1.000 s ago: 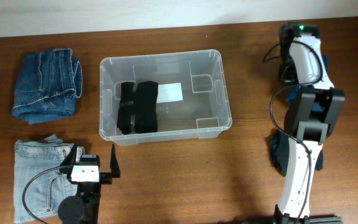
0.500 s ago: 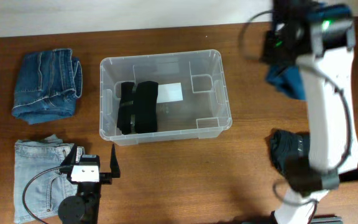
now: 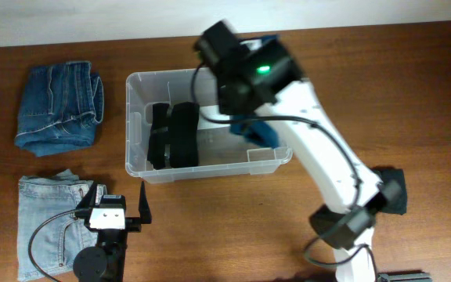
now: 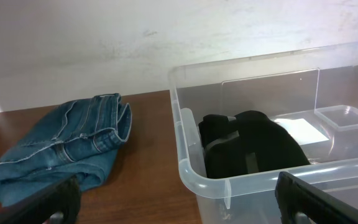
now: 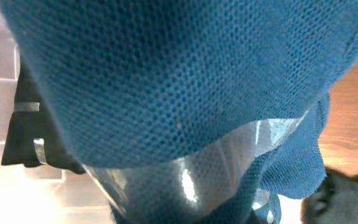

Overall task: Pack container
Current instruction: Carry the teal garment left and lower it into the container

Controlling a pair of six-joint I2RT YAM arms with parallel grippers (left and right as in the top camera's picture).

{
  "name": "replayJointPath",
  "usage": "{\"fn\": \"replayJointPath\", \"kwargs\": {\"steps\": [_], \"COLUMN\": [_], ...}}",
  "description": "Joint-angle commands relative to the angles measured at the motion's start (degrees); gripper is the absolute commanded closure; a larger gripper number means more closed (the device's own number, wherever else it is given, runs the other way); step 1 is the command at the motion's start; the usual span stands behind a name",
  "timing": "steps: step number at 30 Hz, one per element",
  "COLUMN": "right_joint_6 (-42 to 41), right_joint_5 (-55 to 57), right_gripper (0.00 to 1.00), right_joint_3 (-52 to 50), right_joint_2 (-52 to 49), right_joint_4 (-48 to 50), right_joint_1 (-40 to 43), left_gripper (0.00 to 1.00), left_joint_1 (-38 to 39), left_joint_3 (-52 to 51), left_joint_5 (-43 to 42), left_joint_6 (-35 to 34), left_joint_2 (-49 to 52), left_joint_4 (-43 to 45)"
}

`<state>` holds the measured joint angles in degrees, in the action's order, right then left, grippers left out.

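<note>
The clear plastic container [image 3: 131, 117] stands at the table's middle, a folded black garment [image 3: 174, 137] in its left half and the white label [image 3: 214, 117] on its bottom. My right gripper [image 3: 247, 117] hangs over the container's right half, shut on a blue knit garment [image 3: 262, 133] that dangles into it. In the right wrist view the knit [image 5: 179, 81] fills the frame and hides the jaws. My left gripper [image 3: 118, 200] is open and empty in front of the container's left corner [image 4: 191, 168].
Folded dark jeans [image 3: 59, 110] lie at the far left and show in the left wrist view [image 4: 67, 149]. Light jeans [image 3: 49, 227] lie at the front left beside my left arm. A dark blue garment [image 3: 390, 196] lies at the right.
My right arm has swung from the far right of the table to over the container, carrying the blue knit garment. The left arm has not moved.
</note>
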<state>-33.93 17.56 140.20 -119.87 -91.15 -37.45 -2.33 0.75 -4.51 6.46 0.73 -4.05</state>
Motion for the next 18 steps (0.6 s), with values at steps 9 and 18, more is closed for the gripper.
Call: {"fn": "replayJointPath", "kwargs": {"steps": [9, 18], "right_joint_6": [-4.07, -4.04], "right_joint_5": [1.05, 1.05], "right_gripper": [0.91, 0.9], "right_joint_3": [-0.17, -0.17], "right_joint_2": [-14.34, -19.96], "right_joint_4": [5.33, 11.45], "right_joint_1": [-1.7, -1.7], "left_gripper": [0.01, 0.01], "left_joint_1": [-0.09, -0.09], "left_joint_3": [-0.24, -0.24], "left_joint_5": [-0.63, -0.63], "left_joint_6": [0.52, 0.52], "left_joint_2": [-0.33, -0.33], "left_joint_4": [-0.09, -0.09]}}
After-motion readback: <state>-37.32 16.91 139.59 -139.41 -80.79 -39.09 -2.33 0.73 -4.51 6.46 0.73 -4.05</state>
